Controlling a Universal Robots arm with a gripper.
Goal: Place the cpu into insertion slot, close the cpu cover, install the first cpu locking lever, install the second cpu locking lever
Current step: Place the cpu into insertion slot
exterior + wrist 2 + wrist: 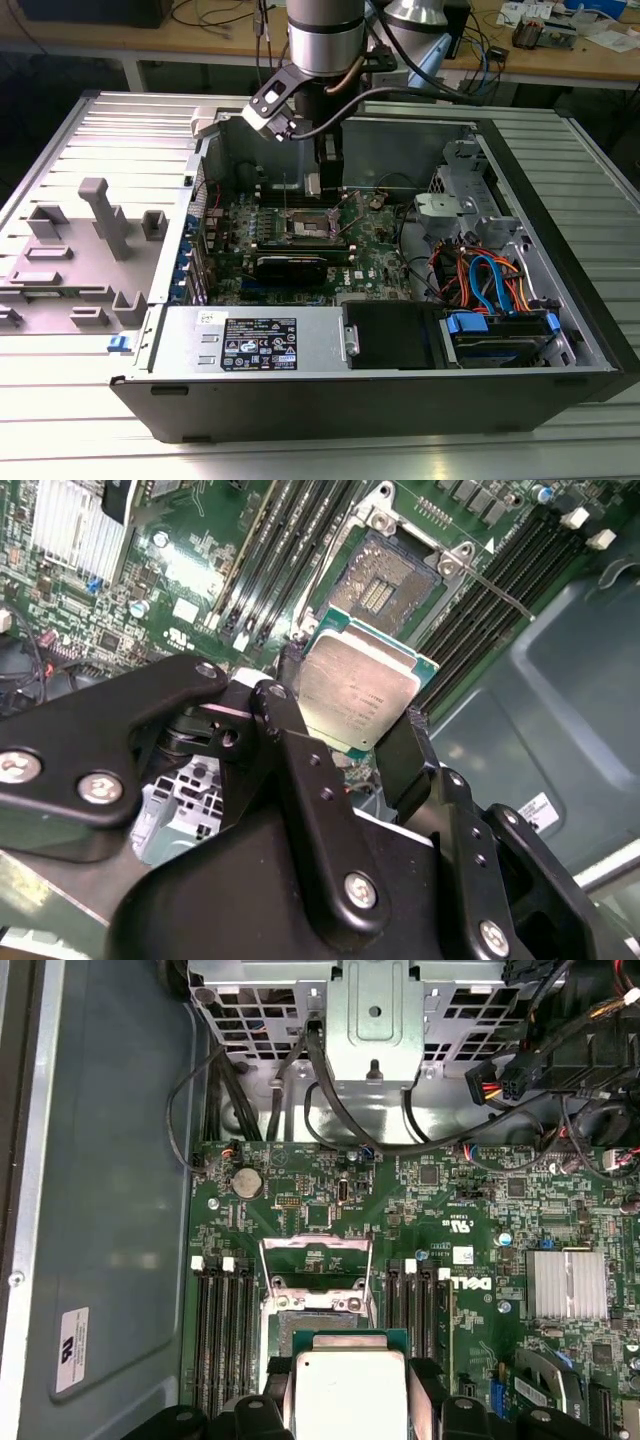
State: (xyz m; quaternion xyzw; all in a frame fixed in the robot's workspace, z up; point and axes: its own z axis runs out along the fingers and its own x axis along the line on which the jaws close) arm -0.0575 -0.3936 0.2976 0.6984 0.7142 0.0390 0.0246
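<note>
**Arm pose.** The arm [322, 45] drops steeply from above into the open case [350, 405]. Its gripper [320, 176] hangs over the far part of the green board [375, 262], close above the socket [308, 226].

**Second wrist view.** Nearest the camera, the black fingers [288, 730] are drawn in narrow onto two opposite edges of the cpu [355, 692]. The cpu is carried metal side up and is not seated. Just beyond it the socket lies bare, its contact field exposed. A thin lever [497, 590] slants off one corner, and memory slots [290, 550] run along both sides. A finned heatsink [75, 528] stands farther off.

**First wrist view.** This view adds the cover [316, 1244], which stands raised on its hinge past the gripped cpu, at the far edge of the socket. Beyond it come a coin cell [247, 1181], black cables and a metal drive cage [375, 1010].

**Exterior view.** This view gives the surroundings.
- A power supply [260, 345] sits at the near edge of the case.
- Blue and orange cables [480, 280] lie toward the exterior view's right.
- A grey plastic fixture [95, 235] rests on the ribbed table [60, 440] at the exterior view's left.
</note>
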